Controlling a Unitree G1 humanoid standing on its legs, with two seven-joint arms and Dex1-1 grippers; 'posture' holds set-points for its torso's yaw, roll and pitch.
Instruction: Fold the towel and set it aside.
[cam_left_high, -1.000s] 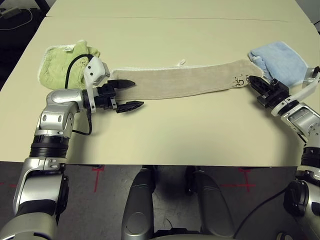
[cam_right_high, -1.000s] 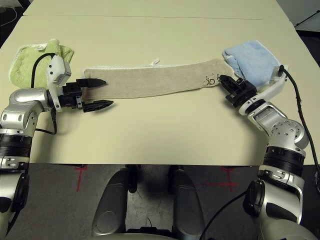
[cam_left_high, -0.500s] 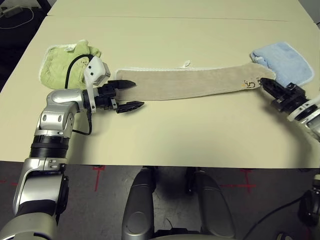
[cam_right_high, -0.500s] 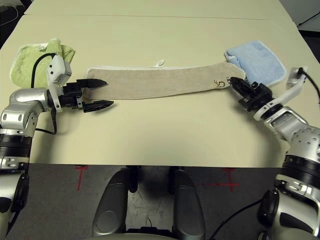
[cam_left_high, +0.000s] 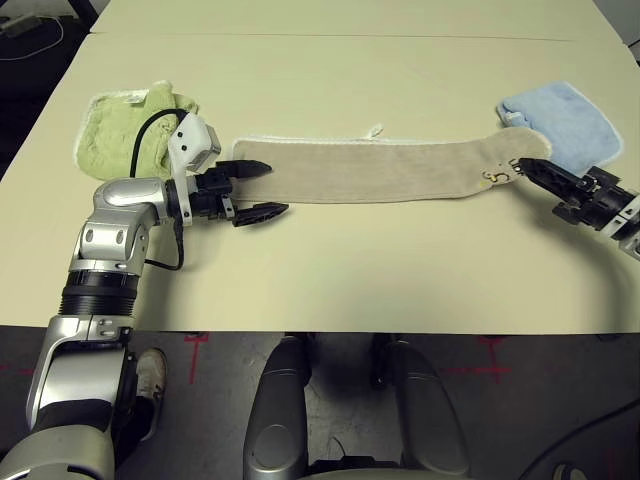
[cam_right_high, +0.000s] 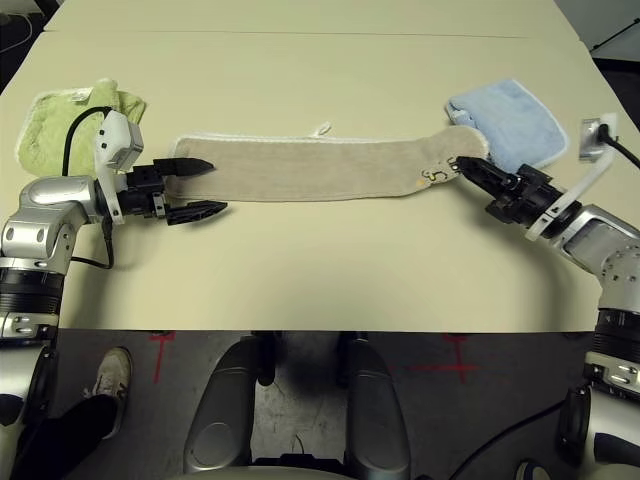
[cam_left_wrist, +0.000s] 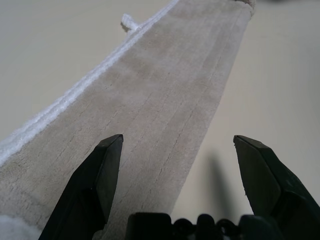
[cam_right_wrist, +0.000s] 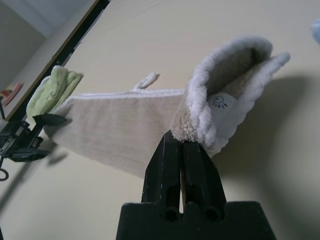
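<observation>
The beige towel lies as a long strip across the table, with white edging along its far side. My right gripper is shut on the towel's right end, beside the small dark logo. That end is lifted and curled over the shut fingers. My left gripper stands open at the towel's left end. One finger is over the cloth and the other is over bare table in front of it. It holds nothing.
A light green towel lies bunched at the far left, just behind my left wrist. A light blue towel lies at the far right, behind my right gripper. A person's shoe shows on the floor under the table's left front.
My right gripper has moved right and toward the table's front, dragging the towel's right end with it and curling that end. The left arm has stayed still. A shoe has appeared below the table.
</observation>
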